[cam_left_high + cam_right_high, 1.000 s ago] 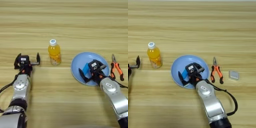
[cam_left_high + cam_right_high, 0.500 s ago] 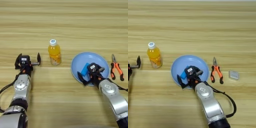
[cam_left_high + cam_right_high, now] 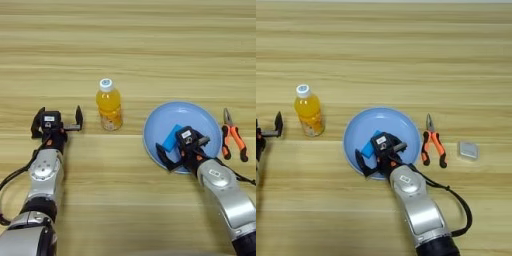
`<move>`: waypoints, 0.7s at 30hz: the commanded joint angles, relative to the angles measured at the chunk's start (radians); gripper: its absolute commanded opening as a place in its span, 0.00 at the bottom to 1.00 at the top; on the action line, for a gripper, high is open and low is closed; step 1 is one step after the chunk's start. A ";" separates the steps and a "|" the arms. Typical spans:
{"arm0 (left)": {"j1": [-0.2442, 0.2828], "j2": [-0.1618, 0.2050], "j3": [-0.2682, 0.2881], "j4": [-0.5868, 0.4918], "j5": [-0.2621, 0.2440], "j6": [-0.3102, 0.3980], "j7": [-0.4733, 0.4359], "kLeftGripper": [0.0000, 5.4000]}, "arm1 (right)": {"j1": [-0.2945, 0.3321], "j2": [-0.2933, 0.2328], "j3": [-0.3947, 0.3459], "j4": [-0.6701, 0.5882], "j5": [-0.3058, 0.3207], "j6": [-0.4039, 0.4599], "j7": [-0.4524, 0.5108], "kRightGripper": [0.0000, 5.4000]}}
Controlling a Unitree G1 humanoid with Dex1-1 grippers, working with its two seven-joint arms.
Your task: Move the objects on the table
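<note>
- Left eye view: a light wooden table (image 3: 128, 50) is seen from above. A pale blue plate (image 3: 200, 116) sits right of centre, and a small bright-blue block (image 3: 172, 138) lies flat inside it, toward the near side.
- The right gripper (image 3: 181, 153) is held over the plate's near rim with its black fingers spread apart and the block between them. The block is partly hidden by the gripper body, so contact cannot be told. Compared with a second ago, the gripper has moved only slightly, and its fingers were already open.
- Orange-and-black pliers (image 3: 233, 142) lie on the table just right of the plate, untouched; by judgement they are the next object to be moved.
- An orange juice bottle (image 3: 109, 105) stands upright left of the plate. The left gripper (image 3: 56, 123) is parked further left, fingers apart and empty, unchanged from before.
- Right eye view: the same scene is shown shifted left. The plate (image 3: 388, 120), block (image 3: 372, 143), right gripper (image 3: 380, 158) and pliers (image 3: 432, 145) are repeated.
- A small grey square object (image 3: 468, 150) is seen only here, lying right of the pliers. Only one finger of the left gripper shows at the left edge.
</note>
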 commanded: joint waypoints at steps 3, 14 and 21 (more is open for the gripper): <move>-0.011 0.004 -0.001 0.009 0.010 -0.009 0.003 1.00 | 0.005 -0.002 -0.010 0.036 0.000 0.004 -0.014 0.99; -0.009 0.003 0.000 0.006 0.009 -0.010 0.006 1.00 | -0.017 0.004 -0.021 0.094 0.015 -0.013 -0.010 0.94; -0.007 0.003 0.000 0.005 0.009 -0.009 0.005 1.00 | -0.023 0.004 -0.027 0.115 0.032 -0.027 -0.008 0.85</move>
